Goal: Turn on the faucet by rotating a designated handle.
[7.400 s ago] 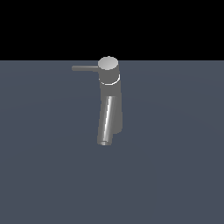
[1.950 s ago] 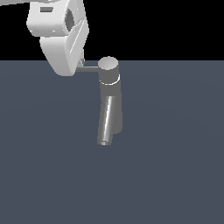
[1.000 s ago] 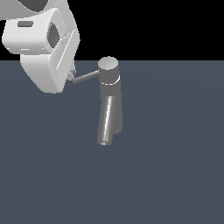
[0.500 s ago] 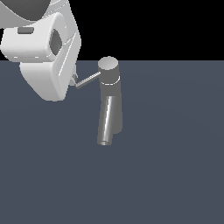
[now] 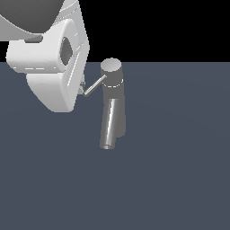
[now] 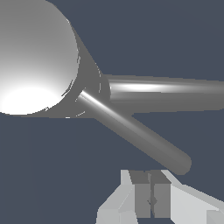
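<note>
Grey floor: 1 faucet [image 5: 113, 101], 1 handle [image 5: 93, 86]

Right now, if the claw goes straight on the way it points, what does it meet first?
Probably the handle: its free end lies just ahead of the claw in the wrist view. Depth is unclear, so it might instead pass beside it.

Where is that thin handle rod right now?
In the exterior view, the handle sticks out from the faucet cap toward the view's left, sloping downward, its far end right beside the white pincer.
</note>
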Action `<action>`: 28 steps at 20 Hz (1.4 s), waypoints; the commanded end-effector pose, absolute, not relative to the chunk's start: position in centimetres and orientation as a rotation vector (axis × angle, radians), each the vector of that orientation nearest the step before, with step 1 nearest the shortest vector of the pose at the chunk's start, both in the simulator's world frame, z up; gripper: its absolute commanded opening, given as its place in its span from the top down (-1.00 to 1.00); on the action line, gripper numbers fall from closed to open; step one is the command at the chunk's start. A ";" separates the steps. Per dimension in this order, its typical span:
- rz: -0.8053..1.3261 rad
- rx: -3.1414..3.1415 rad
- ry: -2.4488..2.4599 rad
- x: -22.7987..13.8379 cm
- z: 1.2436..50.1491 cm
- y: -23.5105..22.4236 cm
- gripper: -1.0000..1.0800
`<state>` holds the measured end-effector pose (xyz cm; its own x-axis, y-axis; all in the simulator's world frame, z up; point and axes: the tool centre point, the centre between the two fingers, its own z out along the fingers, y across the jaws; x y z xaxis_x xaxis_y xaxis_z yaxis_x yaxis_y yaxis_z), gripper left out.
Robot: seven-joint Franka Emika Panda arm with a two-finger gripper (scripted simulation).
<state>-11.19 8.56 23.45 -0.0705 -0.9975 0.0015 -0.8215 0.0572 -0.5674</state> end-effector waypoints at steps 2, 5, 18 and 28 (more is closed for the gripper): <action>-0.610 -1.796 1.987 -11.9 22.8 6.7 1.00; -0.610 -1.795 1.988 -12.4 22.5 6.3 1.00; -0.613 -1.805 1.968 -12.7 22.5 5.3 1.00; -0.612 -1.802 1.974 -13.1 22.3 3.4 1.00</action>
